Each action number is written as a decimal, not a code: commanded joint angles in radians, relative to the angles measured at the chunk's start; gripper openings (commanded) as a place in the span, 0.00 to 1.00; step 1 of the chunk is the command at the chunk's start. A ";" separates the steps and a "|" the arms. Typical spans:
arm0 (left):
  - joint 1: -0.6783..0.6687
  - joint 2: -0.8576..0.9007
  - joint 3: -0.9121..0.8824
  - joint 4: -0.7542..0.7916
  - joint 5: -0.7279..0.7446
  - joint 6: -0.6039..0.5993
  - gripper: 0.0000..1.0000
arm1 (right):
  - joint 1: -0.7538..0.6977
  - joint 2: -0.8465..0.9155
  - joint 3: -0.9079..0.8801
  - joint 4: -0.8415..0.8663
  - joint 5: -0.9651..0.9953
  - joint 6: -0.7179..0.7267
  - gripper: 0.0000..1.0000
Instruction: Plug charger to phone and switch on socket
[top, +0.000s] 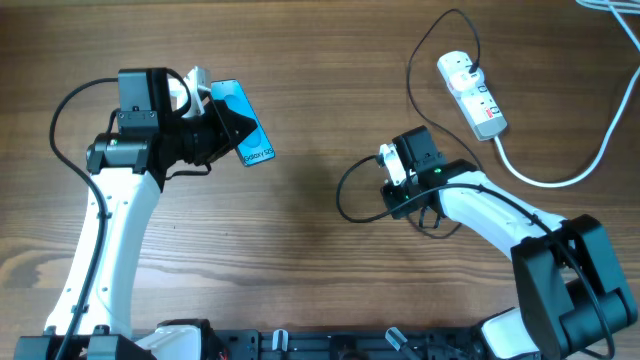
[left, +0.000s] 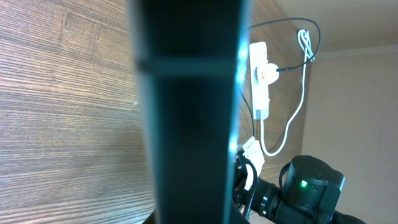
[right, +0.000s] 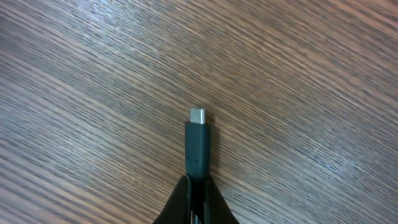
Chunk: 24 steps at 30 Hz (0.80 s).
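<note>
Your left gripper: pinching Galaxy S25 phone, well left of power strip, steadying it. Your right gripper: pinching USB-C charger plug nearer strip, tip protruding for insertion.

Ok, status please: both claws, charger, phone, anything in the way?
Left claw shut on phone. Right claw shut on charger, metal tip free. Not plugged yet; only the right arm's own cable loop lies between.

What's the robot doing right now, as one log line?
left gripper: shut on phone | right gripper: shut on charger, plug tip out front | phone and charger: apart, not plugged | socket: untouched
</note>
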 joint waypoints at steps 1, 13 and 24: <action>0.000 -0.008 -0.005 0.010 0.026 0.023 0.04 | 0.003 0.042 -0.043 0.000 -0.062 -0.006 0.06; 0.000 -0.008 -0.005 0.014 0.037 0.023 0.04 | 0.003 0.042 -0.062 0.087 -0.020 -0.021 0.19; 0.000 -0.008 -0.005 0.016 0.053 0.023 0.04 | 0.003 0.042 -0.072 0.138 -0.061 -0.047 0.04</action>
